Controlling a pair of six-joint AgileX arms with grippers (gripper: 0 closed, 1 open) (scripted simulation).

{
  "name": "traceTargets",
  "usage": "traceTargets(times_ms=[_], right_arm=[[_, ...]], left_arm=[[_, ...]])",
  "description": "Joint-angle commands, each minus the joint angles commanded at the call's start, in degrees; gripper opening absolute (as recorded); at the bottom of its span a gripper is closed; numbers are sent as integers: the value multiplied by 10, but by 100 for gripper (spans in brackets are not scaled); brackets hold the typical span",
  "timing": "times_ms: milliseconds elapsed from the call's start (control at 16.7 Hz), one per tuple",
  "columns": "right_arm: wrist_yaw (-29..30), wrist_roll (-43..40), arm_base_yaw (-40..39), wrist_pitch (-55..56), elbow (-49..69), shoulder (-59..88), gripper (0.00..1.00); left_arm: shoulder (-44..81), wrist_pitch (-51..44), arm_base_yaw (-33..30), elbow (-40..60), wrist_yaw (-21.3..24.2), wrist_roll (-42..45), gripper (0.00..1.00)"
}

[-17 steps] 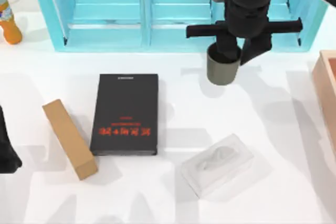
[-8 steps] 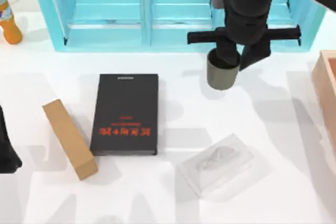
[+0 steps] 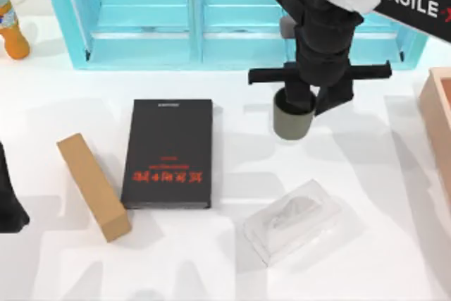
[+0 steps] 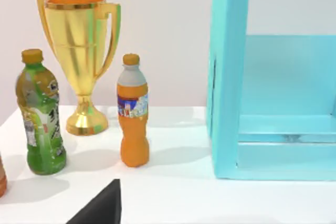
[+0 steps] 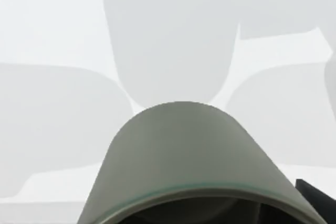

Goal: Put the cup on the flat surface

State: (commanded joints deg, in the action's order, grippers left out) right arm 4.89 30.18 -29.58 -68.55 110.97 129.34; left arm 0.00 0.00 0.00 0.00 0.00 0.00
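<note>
Gripping the cup [image 3: 292, 123], right end effector [image 3: 308, 100] overhangs open tabletop [image 3: 352, 167]

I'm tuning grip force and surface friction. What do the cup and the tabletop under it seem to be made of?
The cup, held by the right gripper, looks like matte glazed ceramic or plastic: an even olive wall without shine and a thin paler rim line in the right wrist view. The tabletop looks like smooth white laminate or painted board: unmarked, showing soft shadows and no grain. Neither is certain from appearance alone.
</note>
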Motion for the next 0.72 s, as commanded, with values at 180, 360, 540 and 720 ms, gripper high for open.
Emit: traceTargets(times_ms=[180,360,540,720], right_arm=[[0,0,0,0,0,0,15],[0,0,0,0,0,0,38],[0,0,0,0,0,0,60],[0,0,0,0,0,0,83]], left_arm=[[0,0,0,0,0,0,100],[0,0,0,0,0,0,100],[0,0,0,0,0,0,100],[0,0,0,0,0,0,100]])
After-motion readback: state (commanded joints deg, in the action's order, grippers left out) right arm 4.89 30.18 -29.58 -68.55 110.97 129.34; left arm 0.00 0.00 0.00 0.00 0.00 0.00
